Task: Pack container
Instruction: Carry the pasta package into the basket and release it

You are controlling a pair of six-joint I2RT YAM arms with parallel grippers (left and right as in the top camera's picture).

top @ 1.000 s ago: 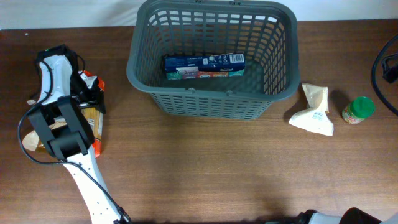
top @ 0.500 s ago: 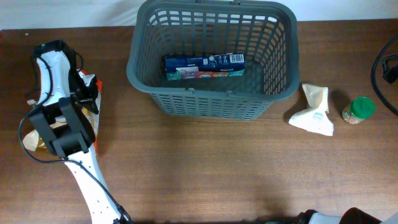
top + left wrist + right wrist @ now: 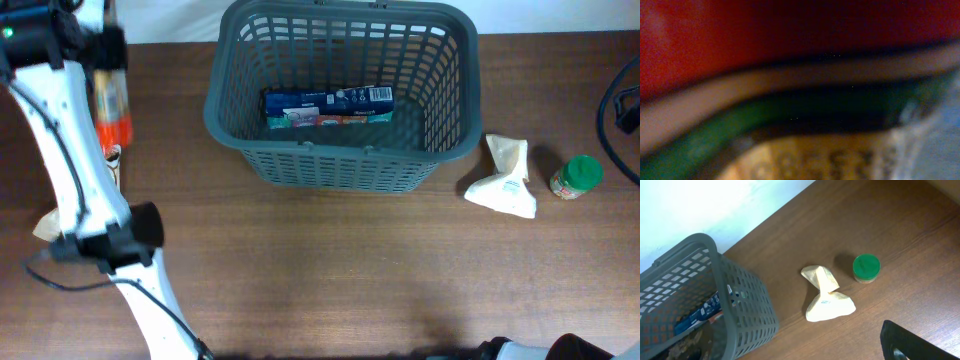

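the grey basket sits at the far middle of the table, unmoved, a blue box still lying inside. the left gripper, low at the table's left edge a second ago, is now raised near the far left corner, closed on an orange packet hanging beneath it. only a dark corner of the right gripper shows; it is wide open.

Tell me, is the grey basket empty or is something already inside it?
Not empty: the basket holds one blue box lying flat on its floor.
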